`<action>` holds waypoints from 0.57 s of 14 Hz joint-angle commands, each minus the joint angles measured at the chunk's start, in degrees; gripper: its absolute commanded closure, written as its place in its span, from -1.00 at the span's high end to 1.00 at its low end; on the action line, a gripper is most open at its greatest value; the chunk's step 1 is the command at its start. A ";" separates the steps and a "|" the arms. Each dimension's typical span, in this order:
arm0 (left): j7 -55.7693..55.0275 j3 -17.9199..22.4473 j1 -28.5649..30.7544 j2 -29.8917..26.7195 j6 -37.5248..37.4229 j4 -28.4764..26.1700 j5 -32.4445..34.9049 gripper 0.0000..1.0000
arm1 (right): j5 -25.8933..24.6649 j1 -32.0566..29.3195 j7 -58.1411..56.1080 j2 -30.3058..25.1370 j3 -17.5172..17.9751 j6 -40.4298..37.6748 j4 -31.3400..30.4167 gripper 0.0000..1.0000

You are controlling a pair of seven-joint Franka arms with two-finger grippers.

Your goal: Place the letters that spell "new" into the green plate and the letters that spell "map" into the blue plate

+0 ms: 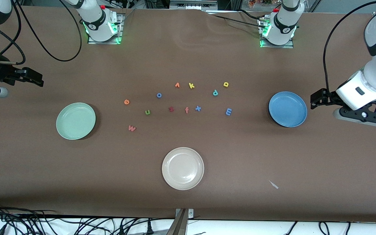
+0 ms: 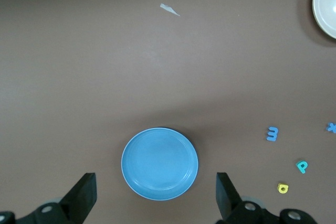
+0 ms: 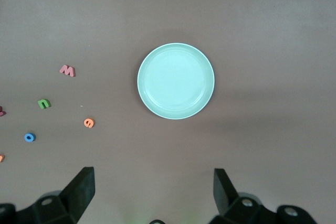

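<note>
state: 0/6 placed | left end effector (image 2: 152,198) released over blue plate (image 1: 288,109), right end effector (image 3: 152,195) released near green plate (image 1: 75,120), both empty | letters mid-surface | risk: n (image 1: 147,112) reads as u, x (image 1: 198,108)/p close in color, wrong pick likely

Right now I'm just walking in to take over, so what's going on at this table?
Nothing is being handled yet. Both arms have open tools: the left tool beside the blue plate, the right tool at the green plate's end. Both plates are empty. The foam letters all lie loose on the table between them.
</note>
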 commanded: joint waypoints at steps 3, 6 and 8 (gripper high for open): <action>-0.10 0.24 -0.84 0.14 -0.34 0.46 1.09 1.00 | 1.14 -0.19 0.20 0.40 0.00 -0.78 1.04 1.00; -0.45 0.24 -2.59 0.40 -0.34 0.02 1.00 1.00 | 1.14 -0.19 0.20 0.40 0.00 -0.78 1.04 1.00; -2.02 0.15 -3.65 1.10 -0.43 -0.07 1.00 1.00 | 1.14 -0.10 0.20 0.40 0.00 -0.78 1.04 1.00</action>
